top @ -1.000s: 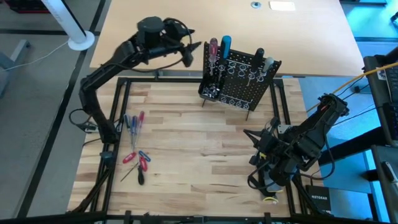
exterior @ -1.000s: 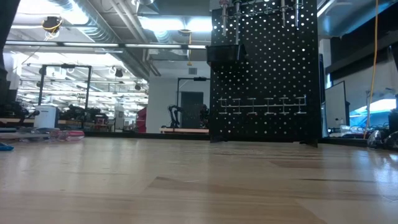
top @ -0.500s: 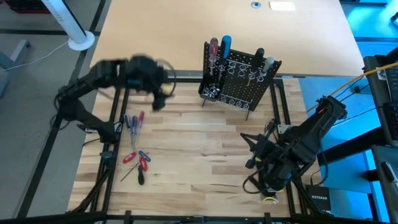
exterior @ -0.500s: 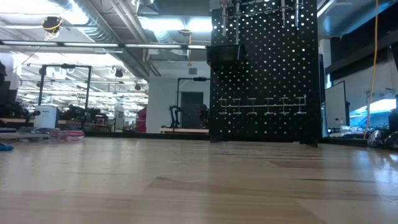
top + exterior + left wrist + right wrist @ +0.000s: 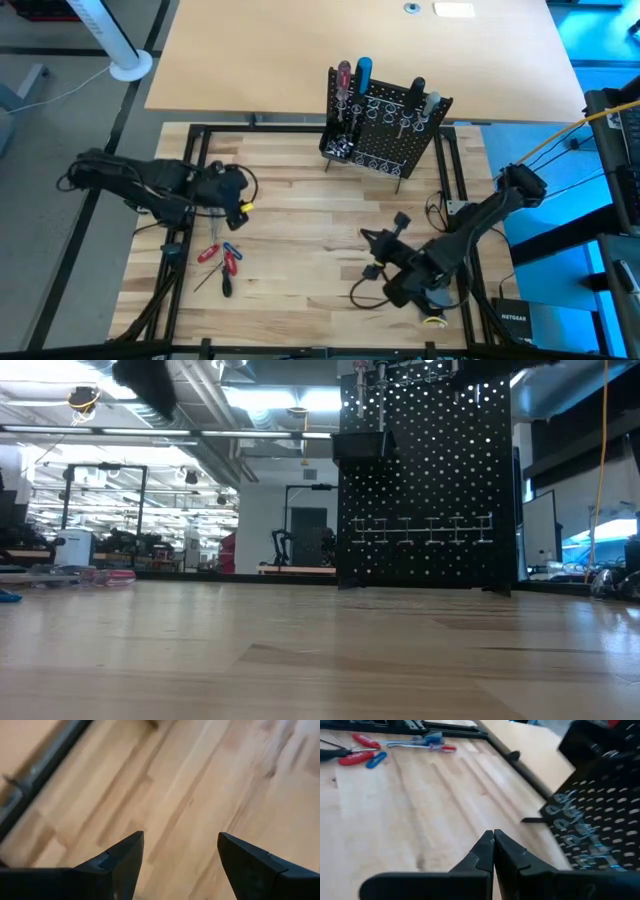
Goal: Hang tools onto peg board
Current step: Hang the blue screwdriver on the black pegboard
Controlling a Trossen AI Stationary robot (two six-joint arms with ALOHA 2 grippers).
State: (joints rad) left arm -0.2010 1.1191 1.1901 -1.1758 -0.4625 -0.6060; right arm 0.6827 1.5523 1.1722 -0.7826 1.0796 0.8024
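Fingers of the left gripper [image 5: 238, 197] are spread wide and hold nothing, poised just beside the loose tools [image 5: 216, 258] at the left of the pale wooden table [image 5: 300, 250]; fingers of the right gripper [image 5: 378, 247] are pressed together, empty, above bare wood near the middle.

Several red, blue and black-handled screwdrivers are judged still to be hung. Farther back, the black perforated peg board [image 5: 385, 130] stands upright at the table's far edge, with a red [image 5: 344, 75], a blue [image 5: 364, 70] and darker handles already seated.

Open table lies between the two; the dark frame rail [image 5: 190, 160] borders the left side.
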